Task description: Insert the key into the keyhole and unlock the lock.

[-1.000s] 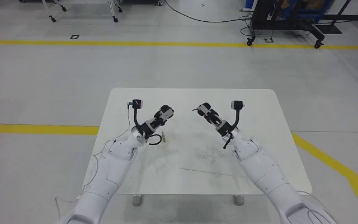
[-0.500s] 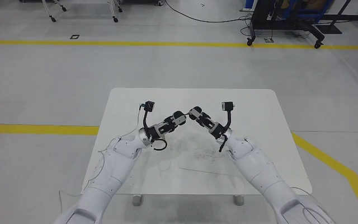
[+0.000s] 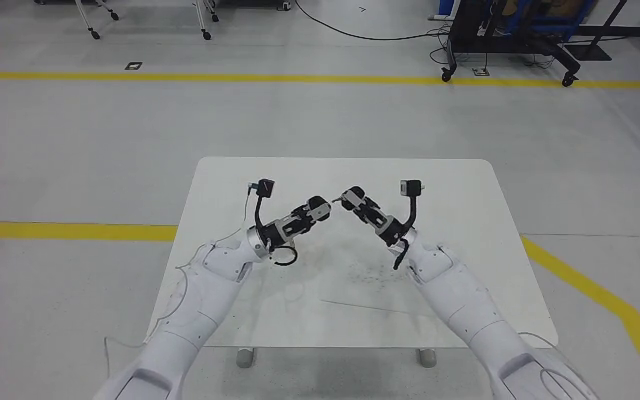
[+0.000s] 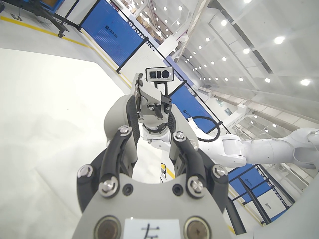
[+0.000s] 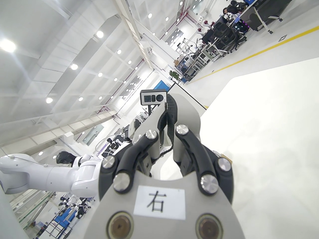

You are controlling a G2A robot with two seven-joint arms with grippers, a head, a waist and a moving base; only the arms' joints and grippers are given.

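Both arms are raised over the white table (image 3: 455, 215), tips facing each other above its middle. My left gripper (image 3: 318, 208) is partly open around a small grey block (image 4: 150, 107), apparently the lock, between its ribbed pads (image 4: 130, 119). My right gripper (image 3: 349, 196) has its fingers close together. A thin pale sliver (image 3: 331, 200), apparently the key, sticks out of it toward the left gripper. Whether the key tip is inside the keyhole is hidden. In each wrist view the other arm's wrist camera (image 4: 159, 74) (image 5: 153, 97) faces me just beyond my own fingers.
The table edge nearest the two grippers is the far one (image 3: 340, 160). Yellow floor lines (image 3: 300, 77) run behind and beside the table. Wheeled frames (image 3: 510, 45) stand far back on the floor.
One second ago the grippers were well apart. They came together over the table's middle by half a second ago. Since then both have shifted only slightly.
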